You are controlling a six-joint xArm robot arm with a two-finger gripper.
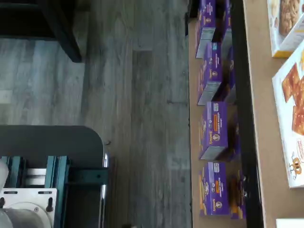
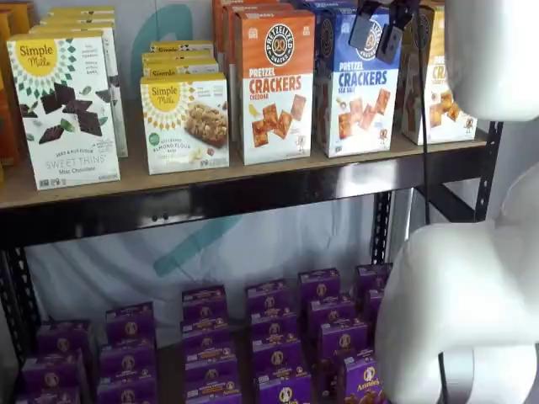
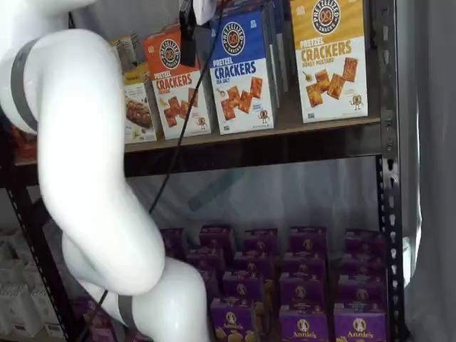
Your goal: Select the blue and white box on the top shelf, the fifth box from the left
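A: Wrist view first. The picture is turned on its side, looking over grey plank floor [image 1: 142,118]. A dark mount with teal brackets [image 1: 52,175] and a white round plate is there too, and that is not the gripper. Purple boxes [image 1: 213,130] run in a line on the lower level, and beyond the dark rail the tan board of the top shelf [image 1: 266,142] carries a white box face with orange square crackers, probably the orange and white cheddar box [image 1: 292,114], though its name is not readable here.

B: Any fingers in that one?

A: None. Now a shelf view from the front: the blue and white box [image 2: 357,84] stands upright at upper right of the frame, between the orange-topped cheddar box [image 2: 274,84] on its left and a yellow-topped box [image 2: 438,80] on its right. The gripper [image 2: 381,29] hangs from the top edge, right in front of the box's blue top.

B: Fingers apart or together?

A: Two black fingers show side by side with a gap between them, so apart, nothing held. The white arm [image 2: 472,295] fills the right side.

B: And the other camera?

A: There the blue and white box [image 3: 242,71] sits top centre, a black finger [image 3: 188,32] just left of its blue top, cable trailing down. The white arm [image 3: 85,157] covers the left.
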